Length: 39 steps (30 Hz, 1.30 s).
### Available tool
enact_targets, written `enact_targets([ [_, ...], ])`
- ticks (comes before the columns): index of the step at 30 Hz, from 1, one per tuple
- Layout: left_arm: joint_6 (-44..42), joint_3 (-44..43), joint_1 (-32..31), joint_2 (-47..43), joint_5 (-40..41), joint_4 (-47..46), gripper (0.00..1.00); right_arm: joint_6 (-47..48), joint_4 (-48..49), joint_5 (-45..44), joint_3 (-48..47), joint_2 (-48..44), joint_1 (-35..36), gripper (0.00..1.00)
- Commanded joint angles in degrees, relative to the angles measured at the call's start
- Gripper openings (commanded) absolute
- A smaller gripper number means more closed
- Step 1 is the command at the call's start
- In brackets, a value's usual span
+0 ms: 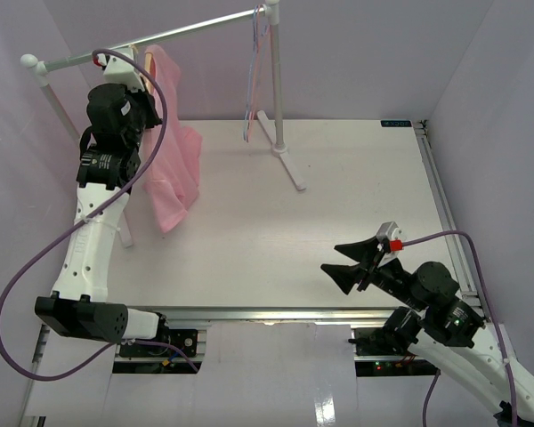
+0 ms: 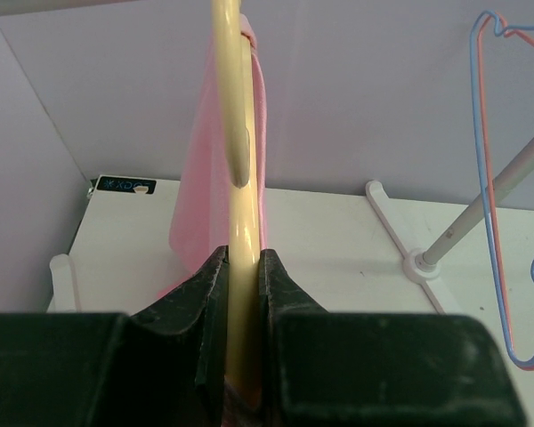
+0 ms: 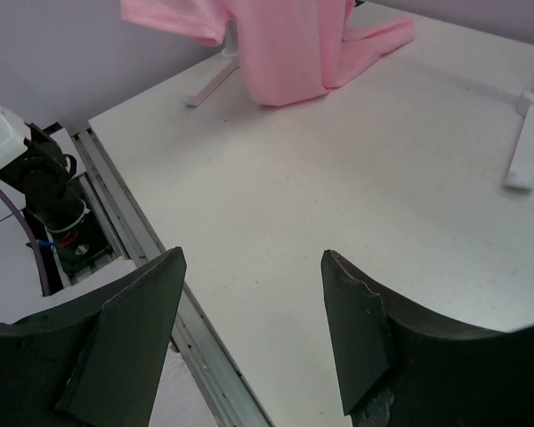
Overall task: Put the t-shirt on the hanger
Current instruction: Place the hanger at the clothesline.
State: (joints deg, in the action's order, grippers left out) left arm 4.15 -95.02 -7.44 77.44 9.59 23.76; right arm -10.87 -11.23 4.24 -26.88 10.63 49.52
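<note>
L gripper (image 2: 243, 267) is clamping the pale tan wooden hanger (image 2: 234, 133), light pink cotton t-shirt (image 1: 173, 169) draping off it. R gripper (image 1: 329, 257) is hovering over white table (image 1: 249, 231), jaws apart.

White table (image 1: 356, 196) carrying a rack's two feet

Far foot (image 1: 289, 166) stands mid-table toward the far edge, and the left foot (image 1: 125, 235) is by the left edge. The t-shirt (image 1: 173, 178) hem hangs just beside the left foot; contact with the tabletop is unclear.
</note>
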Motion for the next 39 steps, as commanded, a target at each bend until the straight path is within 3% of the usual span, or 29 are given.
enact_targets([
  [1,-2.6,-0.7,0.2,-0.6,-0.1,-4.4,0.0,-2.3,2.8,2.7,2.6,-2.9,0.1,0.69],
  [10,-6.6,0.8,0.2,0.0,5.0,-9.7,0.0,-2.2,2.7,4.1,3.2,-5.0,0.1,0.69],
  [19,-5.0,2.2,0.2,-0.1,8.3,-13.2,0.0,-2.2,2.9,3.9,3.5,-5.3,0.1,0.69],
  [33,-5.7,-4.7,0.6,8.5,9.4,-11.4,0.0,-2.2,2.9,4.5,3.6,-5.7,0.1,0.69],
  [39,-4.8,-1.2,0.7,7.7,9.3,-10.9,0.0,-2.1,3.0,4.6,3.7,-5.8,0.1,0.69],
])
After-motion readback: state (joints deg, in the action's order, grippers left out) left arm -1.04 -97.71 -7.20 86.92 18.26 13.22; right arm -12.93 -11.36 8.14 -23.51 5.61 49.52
